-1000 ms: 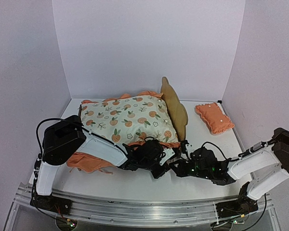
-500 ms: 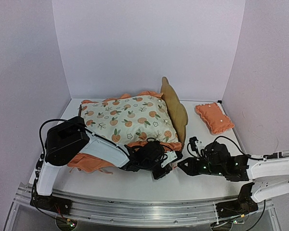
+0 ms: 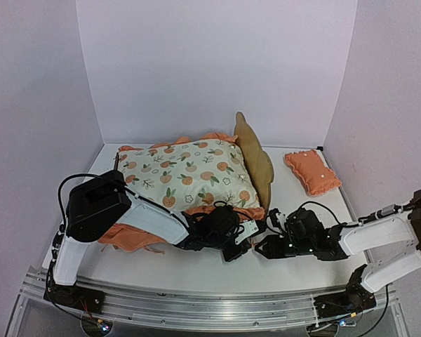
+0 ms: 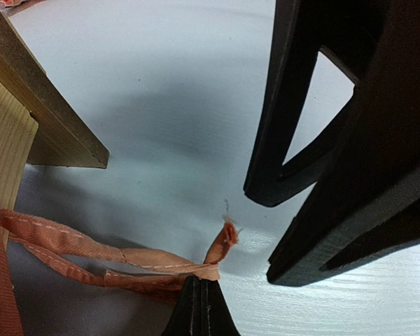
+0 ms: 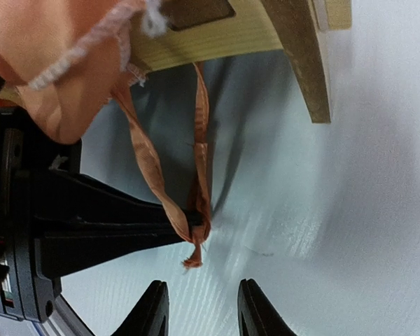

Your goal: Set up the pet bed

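Closest to the arm bases, the left gripper (image 4: 201,304) has its fingers pressed together on the frayed end of a thin orange tie (image 4: 147,260), pinching it just above the white desk (image 3: 196,270). The tie runs back in a loose double strand to the orange cloth at the bed's near corner. The right gripper (image 5: 203,308) sits just to the right of it and points at it. Its two fingers are spread with nothing between them (the tie's loose end hangs just short of the fingertips).

Right behind both grippers is the pet bed (image 3: 254,158), a light wooden frame standing on the desk around the middle. Its rounded headboard is upright at the right end. A puffy pad (image 3: 186,172) printed with oranges lies over the frame and hides most of it. The pad's orange ruffle spills over the near and left edges onto the desk.

Farther back on the right, apart from the bed, a small orange pillow (image 3: 312,170) lies flat near the right wall.
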